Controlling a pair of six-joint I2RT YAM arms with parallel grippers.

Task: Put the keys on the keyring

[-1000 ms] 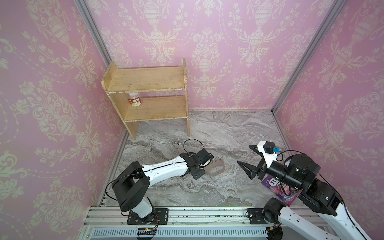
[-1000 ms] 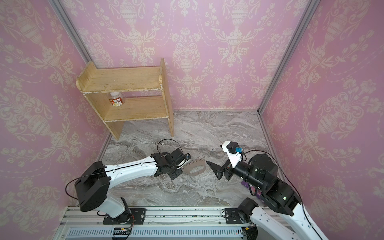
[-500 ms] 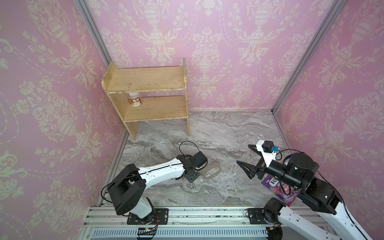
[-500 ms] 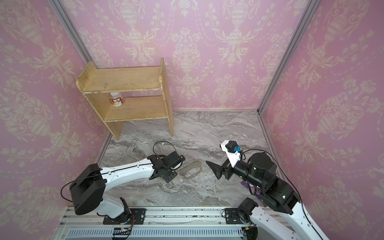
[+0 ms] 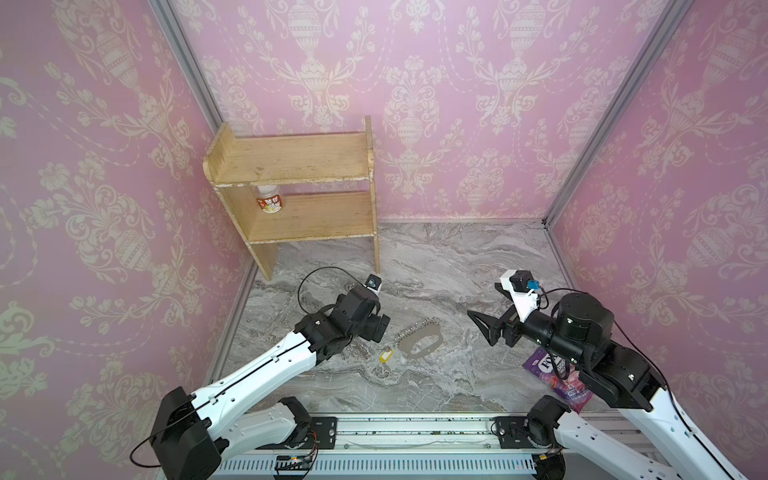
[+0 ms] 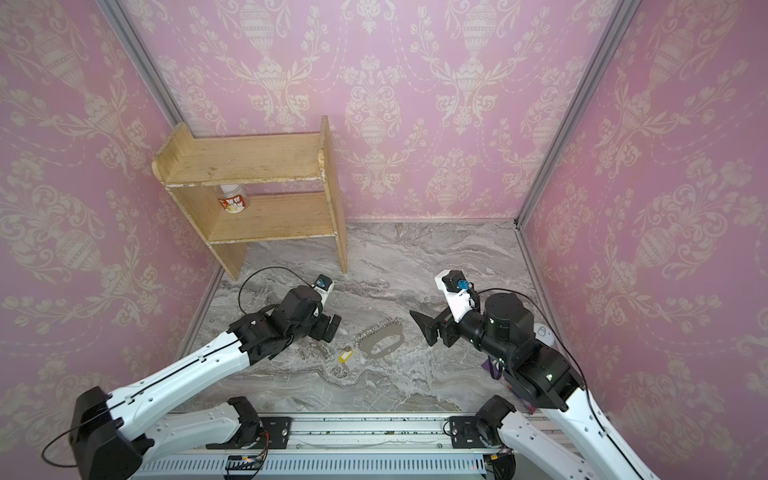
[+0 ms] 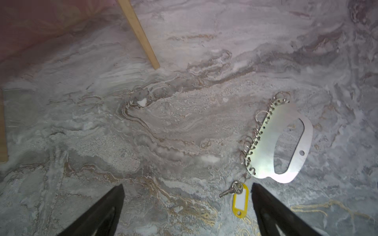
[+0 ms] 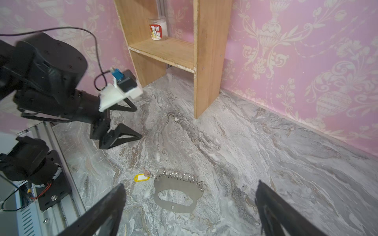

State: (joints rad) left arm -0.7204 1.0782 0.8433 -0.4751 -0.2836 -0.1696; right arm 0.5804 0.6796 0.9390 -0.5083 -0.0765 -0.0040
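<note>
Top views: in both top views the keyring [image 5: 417, 336] lies flat on the marble tabletop [image 5: 457, 257], a little below the middle of the frame, with its row of small metal rings along its upper left edge. The keys [image 5: 386, 356], a small key on a yellow tag, lie at its lower left end, on the tabletop. The left gripper [image 5: 380, 328] hovers just left of the keyring, jaws apart and empty. The right gripper [image 5: 488, 332] points in from the right, well apart from the keyring, jaws also spread with nothing between them. A purple packet [image 5: 552, 374] lies at lower right, partly under the right arm. A wooden shelf [image 5: 291, 162] stands at upper left against the wall, with a jar [image 5: 270, 201] on its lower board.

Left wrist: the two black fingers [image 7: 98, 212] stand wide apart over bare marble. The yellow tag [image 7: 240, 201] lies close to the inner side of one finger, untouched. Its small silver key sits right at the end of the keyring's [image 7: 263, 147] row of rings; whether it is hooked on cannot be told.

Right wrist: both fingers [image 8: 102, 212] are spread wide. The keyring [image 8: 176, 187] lies between them, farther out, with the tag [image 8: 142, 177] at its end. Beyond it the left gripper [image 8: 138, 122] hangs open above the tabletop.
</note>
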